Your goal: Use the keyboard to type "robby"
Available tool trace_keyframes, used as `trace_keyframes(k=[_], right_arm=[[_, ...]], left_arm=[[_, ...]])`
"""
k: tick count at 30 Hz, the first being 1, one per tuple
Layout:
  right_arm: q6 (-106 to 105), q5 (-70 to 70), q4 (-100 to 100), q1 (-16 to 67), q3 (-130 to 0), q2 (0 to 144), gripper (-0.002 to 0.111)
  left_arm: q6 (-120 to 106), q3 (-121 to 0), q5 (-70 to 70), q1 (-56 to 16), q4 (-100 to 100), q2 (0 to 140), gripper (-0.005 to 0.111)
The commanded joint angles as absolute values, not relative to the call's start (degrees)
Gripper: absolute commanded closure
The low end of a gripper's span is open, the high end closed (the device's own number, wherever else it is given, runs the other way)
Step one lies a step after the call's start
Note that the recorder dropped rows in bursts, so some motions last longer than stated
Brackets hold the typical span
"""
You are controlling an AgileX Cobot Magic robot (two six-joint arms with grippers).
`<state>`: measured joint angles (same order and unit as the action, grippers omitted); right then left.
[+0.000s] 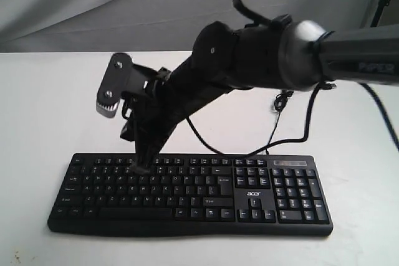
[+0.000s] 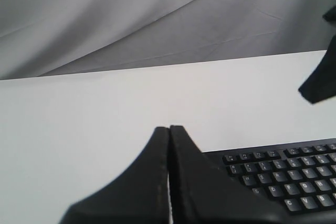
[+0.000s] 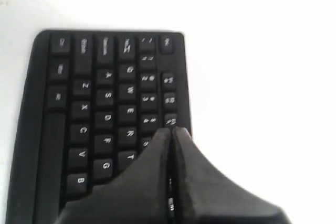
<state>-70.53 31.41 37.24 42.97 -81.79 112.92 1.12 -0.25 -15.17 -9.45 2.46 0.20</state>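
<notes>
A black Acer keyboard [image 1: 187,197] lies flat on the white tabletop [image 1: 50,110], near its front edge, with the number pad on the right and the white "acer" logo [image 1: 252,194] between the arrow keys and the block above them. A thin black cable [image 1: 274,126] runs from its back edge away across the tabletop. Behind everything hangs a creased grey cloth [image 1: 124,4]. The right arm [image 1: 262,54] comes in from the right and reaches across the middle, sloping down towards the left half of the board. Its right claw [image 1: 139,167] is clenched, the two black fingers pressed flat together into a single point with nothing between them. That point is in the air, well above the keyboard; seen from the wrist, it covers the number row just beside the R and T keys, but it touches no key. The left claw [image 2: 169,129] is clenched too and holds nothing. It is held high and nearly level, with the board's left end farther off ahead and to the right, and nothing touching.
</notes>
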Motion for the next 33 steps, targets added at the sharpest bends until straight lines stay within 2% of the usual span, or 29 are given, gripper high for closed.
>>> trace_keyframes(k=[1, 6, 12, 19, 25, 33], right_arm=[[-69.98, 29.42, 38.67, 42.6, -82.14, 104.96, 0.108], [-71.28, 29.0, 43.22, 42.82, -80.06, 94.98, 0.108], [-77.42, 28.33, 54.05, 42.82, -71.77, 81.24, 0.108], [-77.93, 23.59, 55.26, 42.71, -62.65, 67.27, 0.108], [-74.11, 25.25, 55.47, 42.71, -61.08, 59.58, 0.108], [-74.23, 20.32, 55.47, 42.71, -61.18, 51.51, 0.108]], left_arm=[[1.28, 0.0, -14.86, -9.82, 2.74, 0.0, 0.107], [1.28, 0.0, -14.86, -9.82, 2.74, 0.0, 0.107], [1.28, 0.0, -14.86, -9.82, 2.74, 0.0, 0.107], [1.28, 0.0, -14.86, -9.82, 2.74, 0.0, 0.107], [1.28, 0.0, -14.86, -9.82, 2.74, 0.0, 0.107], [1.28, 0.0, -14.86, -9.82, 2.74, 0.0, 0.107]])
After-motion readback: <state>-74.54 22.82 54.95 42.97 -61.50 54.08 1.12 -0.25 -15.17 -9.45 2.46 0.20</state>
